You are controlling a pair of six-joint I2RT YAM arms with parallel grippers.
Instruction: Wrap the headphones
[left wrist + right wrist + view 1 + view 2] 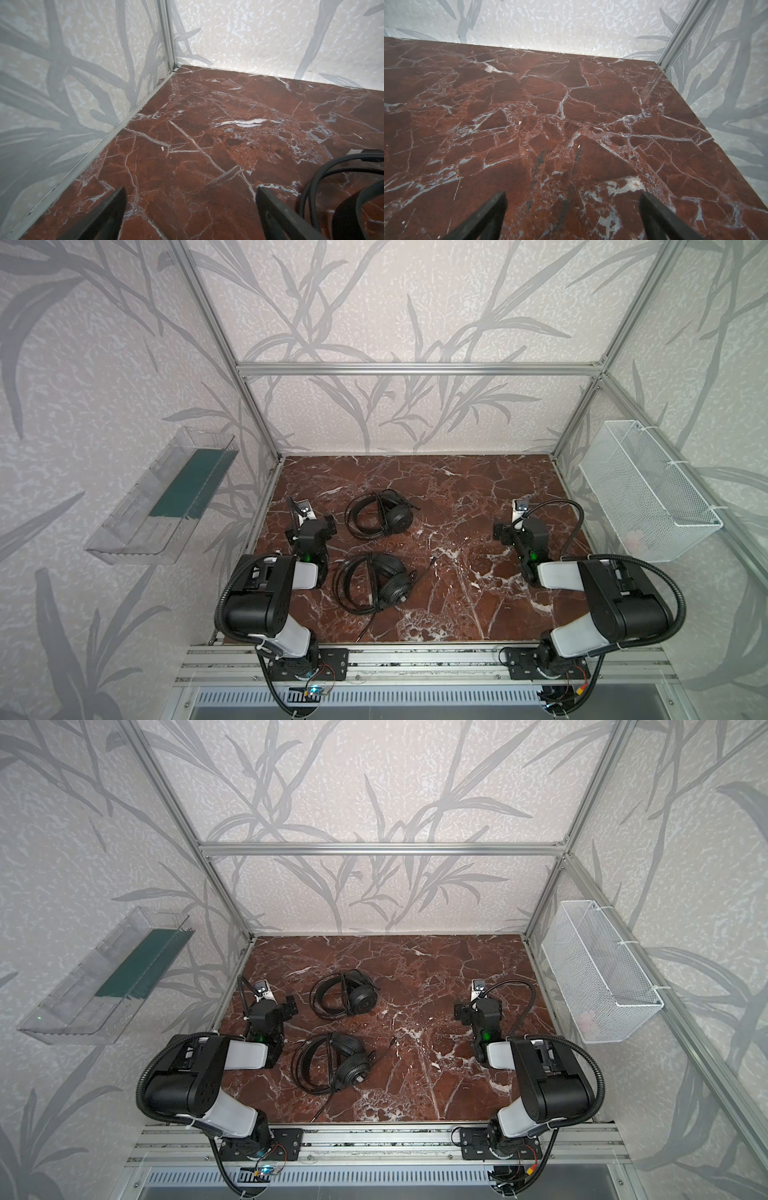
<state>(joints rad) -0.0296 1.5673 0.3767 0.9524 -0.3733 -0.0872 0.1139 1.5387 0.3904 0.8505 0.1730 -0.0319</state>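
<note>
Right now I am watching both headsets lying flat on the surface [457, 489], left of its middle and apart from each other. The far headset [378, 514] is sitting near the left end effector [191, 190]. The near headset [372, 583] is lying closer to the front rail [415, 657]. Each is running its long axis roughly left to right, with the band loop pointing left and the earcups pointing right. The near one's cable [367, 628] is trailing toward the front edge, and a plug [432, 561] is lying loose to the right of its earcups.

Both end effectors are hanging released, fingers [110, 216] spread wide with only bare surface between them. The left one is facing the back left corner [173, 68], with the left wall [62, 83] running close along its side. In the left wrist view the far headset's band and cable are showing just beside one finger. The right end effector [573, 194] is facing the back wall [550, 20], with the right wall [726, 83] near. The right half and the back strip of the surface are lying open for moving. A tray [166, 497] is hanging on the left wall and a basket [648, 489] on the right wall.
</note>
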